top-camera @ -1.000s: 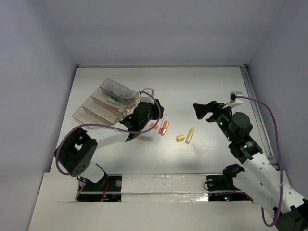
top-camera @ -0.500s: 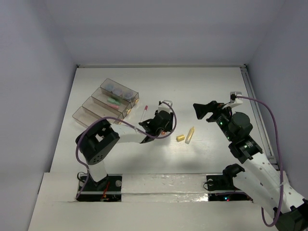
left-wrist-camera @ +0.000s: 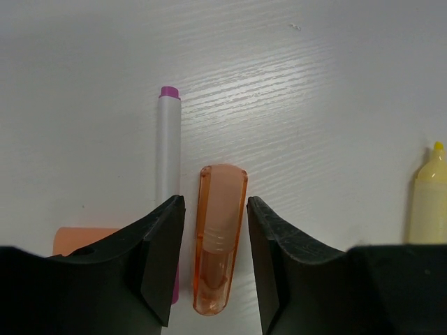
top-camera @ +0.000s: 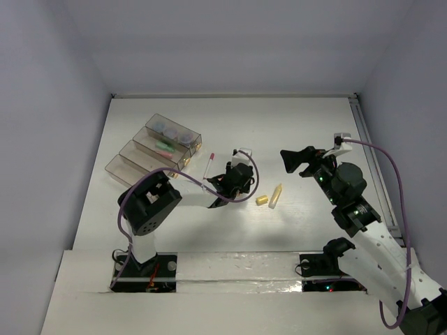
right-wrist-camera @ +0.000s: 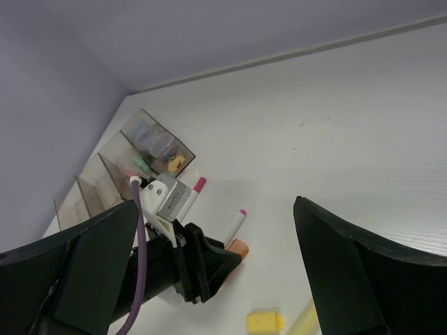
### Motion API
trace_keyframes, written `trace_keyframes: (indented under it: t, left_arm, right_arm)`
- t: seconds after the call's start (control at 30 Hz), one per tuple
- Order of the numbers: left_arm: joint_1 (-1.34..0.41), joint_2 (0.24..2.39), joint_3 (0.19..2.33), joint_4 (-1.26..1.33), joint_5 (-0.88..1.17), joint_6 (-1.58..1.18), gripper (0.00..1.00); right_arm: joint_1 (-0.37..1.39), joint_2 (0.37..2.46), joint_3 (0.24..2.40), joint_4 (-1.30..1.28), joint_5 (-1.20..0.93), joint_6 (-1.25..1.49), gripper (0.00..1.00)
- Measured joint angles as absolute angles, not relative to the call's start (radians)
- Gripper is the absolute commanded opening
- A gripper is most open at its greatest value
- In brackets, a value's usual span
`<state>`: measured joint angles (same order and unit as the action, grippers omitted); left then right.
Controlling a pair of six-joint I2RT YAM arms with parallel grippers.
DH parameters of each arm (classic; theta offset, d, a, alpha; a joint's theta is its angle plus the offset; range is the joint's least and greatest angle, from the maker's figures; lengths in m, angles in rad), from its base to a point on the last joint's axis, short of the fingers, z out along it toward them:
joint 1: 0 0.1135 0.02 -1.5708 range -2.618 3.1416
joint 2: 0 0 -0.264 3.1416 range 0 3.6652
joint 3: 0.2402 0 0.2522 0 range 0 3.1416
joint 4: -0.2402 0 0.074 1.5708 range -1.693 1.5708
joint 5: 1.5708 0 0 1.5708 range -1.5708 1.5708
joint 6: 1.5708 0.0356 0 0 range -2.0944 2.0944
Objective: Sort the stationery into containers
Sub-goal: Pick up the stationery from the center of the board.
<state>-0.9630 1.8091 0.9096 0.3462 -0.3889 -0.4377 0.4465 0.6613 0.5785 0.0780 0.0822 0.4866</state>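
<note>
My left gripper (top-camera: 241,183) is open and low over the table, its jaws (left-wrist-camera: 215,209) either side of a translucent orange stick (left-wrist-camera: 220,237) with a gap on each side. A white pen with a purple tip (left-wrist-camera: 168,146) lies just left of the stick. A yellow stick (left-wrist-camera: 427,202) lies to the right. The clear containers (top-camera: 155,150) stand in a row at the back left; one holds blue-grey discs (top-camera: 167,130), the one beside it green and pink sticks (top-camera: 165,147). My right gripper (top-camera: 290,159) is open and empty, raised at the right.
A white pen with a pink tip (top-camera: 209,165) lies between the containers and my left gripper. A yellow stub (top-camera: 262,200) and a pale yellow stick (top-camera: 276,195) lie mid-table. An orange piece (left-wrist-camera: 77,239) shows beside my left finger. White walls enclose the table.
My left gripper moved right, away from the containers, and came down around the orange stick. The pink-tipped pen now shows beside the containers. The right arm has not moved.
</note>
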Motion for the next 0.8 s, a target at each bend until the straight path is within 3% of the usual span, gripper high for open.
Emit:
trace_keyframes:
  t: [0.5,0.8]
  left_arm:
    - [-0.980,1.838,0.917,0.333,-0.424,-0.431,0.37]
    - [-0.992,1.859,0.939,0.337,-0.435,-0.428,0.12]
  right_arm:
    - [0.447,0.662,0.579,0.078,0.082,0.487,0.98]
    - [0.447,0.662,0.579,0.078,0.082,0.487,0.98]
